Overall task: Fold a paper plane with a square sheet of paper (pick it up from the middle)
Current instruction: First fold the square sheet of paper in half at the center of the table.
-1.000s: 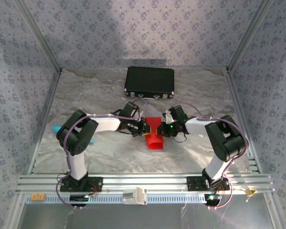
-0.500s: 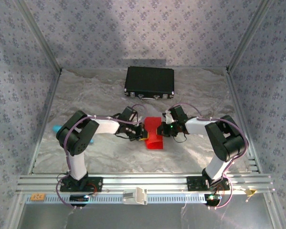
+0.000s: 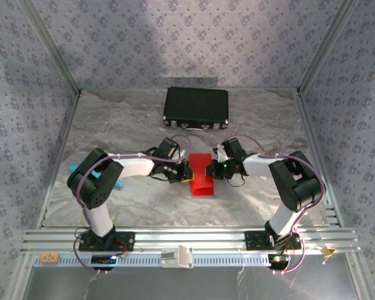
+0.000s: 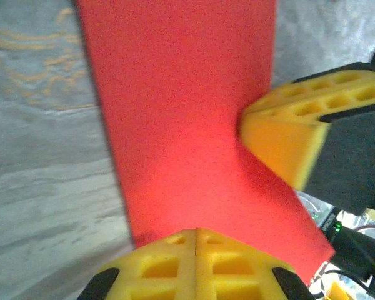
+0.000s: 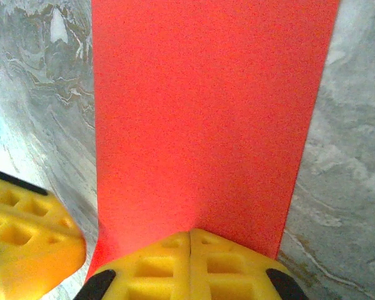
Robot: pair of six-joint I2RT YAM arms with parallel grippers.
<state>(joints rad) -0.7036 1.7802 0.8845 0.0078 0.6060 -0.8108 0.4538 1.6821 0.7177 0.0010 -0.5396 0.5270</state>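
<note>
Left wrist: left claw [image 4: 195,247] covers edge of paper [image 4: 184,112].

I can read no text, brand or number here; the small orange tag [image 3: 48,257] at the near left of the rail [image 3: 194,237] bears marks too small to read.

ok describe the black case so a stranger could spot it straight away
Look to the far end of the silvery table, just before the back wall. There lies the black case, flat and rectangular. It is the one dark box, bigger than the red paper in the table's middle.
</note>
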